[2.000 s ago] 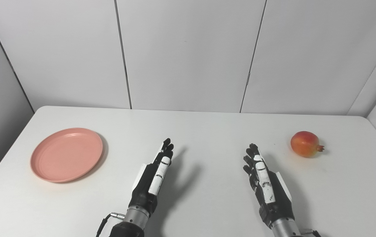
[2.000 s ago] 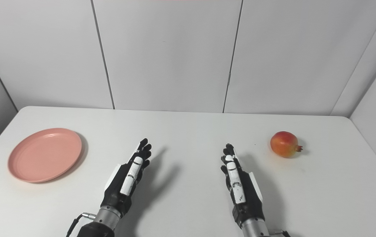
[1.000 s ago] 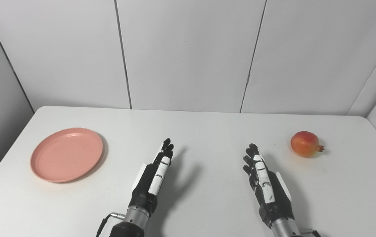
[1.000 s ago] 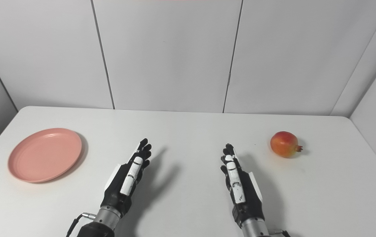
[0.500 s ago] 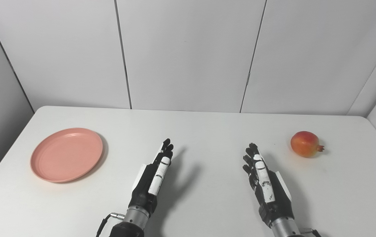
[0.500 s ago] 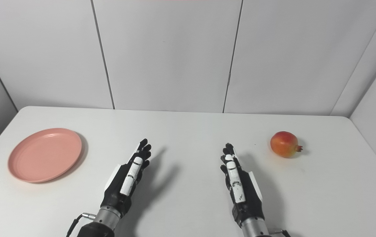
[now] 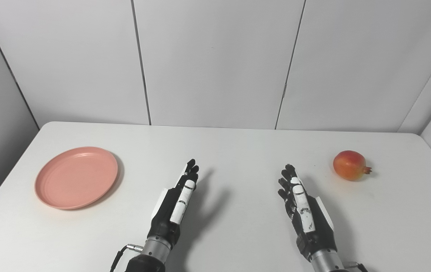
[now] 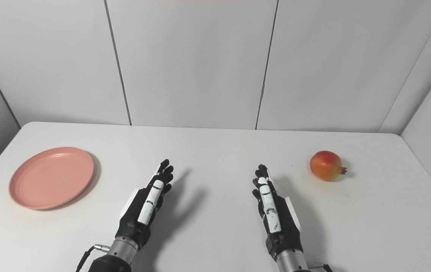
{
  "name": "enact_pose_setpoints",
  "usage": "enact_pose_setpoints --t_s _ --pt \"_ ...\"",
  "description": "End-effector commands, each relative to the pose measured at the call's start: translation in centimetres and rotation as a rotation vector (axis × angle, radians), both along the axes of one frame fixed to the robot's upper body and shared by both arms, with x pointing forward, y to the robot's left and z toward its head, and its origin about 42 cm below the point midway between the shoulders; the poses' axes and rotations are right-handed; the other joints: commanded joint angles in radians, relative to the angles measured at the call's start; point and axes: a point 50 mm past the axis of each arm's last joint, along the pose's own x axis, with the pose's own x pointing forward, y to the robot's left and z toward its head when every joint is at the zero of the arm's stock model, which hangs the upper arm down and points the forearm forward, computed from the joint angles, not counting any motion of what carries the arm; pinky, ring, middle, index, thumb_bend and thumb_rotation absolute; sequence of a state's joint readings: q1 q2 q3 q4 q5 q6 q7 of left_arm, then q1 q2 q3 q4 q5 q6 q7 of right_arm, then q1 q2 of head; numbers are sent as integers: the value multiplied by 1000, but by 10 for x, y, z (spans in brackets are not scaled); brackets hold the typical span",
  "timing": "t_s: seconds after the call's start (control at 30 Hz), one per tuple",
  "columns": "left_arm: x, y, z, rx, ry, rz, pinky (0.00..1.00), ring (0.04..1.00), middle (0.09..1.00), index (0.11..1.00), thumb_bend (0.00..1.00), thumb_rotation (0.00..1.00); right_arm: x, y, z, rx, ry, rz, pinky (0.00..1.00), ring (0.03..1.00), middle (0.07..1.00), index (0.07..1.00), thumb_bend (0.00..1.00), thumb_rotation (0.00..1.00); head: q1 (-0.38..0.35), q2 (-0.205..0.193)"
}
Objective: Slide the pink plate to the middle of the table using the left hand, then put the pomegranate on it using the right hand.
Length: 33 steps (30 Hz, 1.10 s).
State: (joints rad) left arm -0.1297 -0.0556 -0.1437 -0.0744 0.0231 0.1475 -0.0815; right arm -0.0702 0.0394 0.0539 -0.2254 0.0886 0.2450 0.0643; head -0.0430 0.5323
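Note:
A pink plate [image 7: 76, 176] lies flat and bare on the left side of the white table [image 7: 238, 151]. A red-orange pomegranate [image 7: 349, 165] rests on the right side, its crown pointing right. My left hand [image 7: 175, 204] is open above the near middle of the table, fingers stretched forward, well to the right of the plate. My right hand [image 7: 304, 209] is open too, fingers straight, to the left of the pomegranate and nearer to me. Neither hand touches anything.
Grey wall panels [image 7: 215, 60] close off the table's far edge and both sides. A thin cable [image 7: 119, 255] runs from the left wrist at the bottom edge.

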Motion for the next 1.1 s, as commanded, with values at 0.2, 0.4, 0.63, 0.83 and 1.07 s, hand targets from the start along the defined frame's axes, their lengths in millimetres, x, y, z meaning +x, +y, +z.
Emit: enact_pose_setpoints --t_s 0.2,0.4,0.63,0.83,1.07 --pt "7 -7 18 -24 -66 -14 1000 1000 1000 1000 450 1000 5 2 17 7 -94 5 1000 991 1000 1000 310 1000 0 1" --pt "7 -7 18 -22 -66 -15 1000 1000 1000 1000 454 1000 5 2 17 0 -97 2 1000 990 1000 1000 315 1000 -1 1" --pt "7 -7 18 -24 -66 -13 1000 1000 1000 1000 451 1000 5 2 17 3 -97 3 1000 990 1000 1000 310 1000 -2 0" --pt "7 -7 18 -21 -67 -15 1000 1000 1000 1000 459 1000 5 2 17 4 -100 1 1000 989 1000 1000 311 1000 -2 -1" --pt "8 -7 17 -20 -69 -17 1000 1000 1000 1000 460 1000 5 2 17 0 -101 2 1000 989 1000 1000 314 1000 0 -2"
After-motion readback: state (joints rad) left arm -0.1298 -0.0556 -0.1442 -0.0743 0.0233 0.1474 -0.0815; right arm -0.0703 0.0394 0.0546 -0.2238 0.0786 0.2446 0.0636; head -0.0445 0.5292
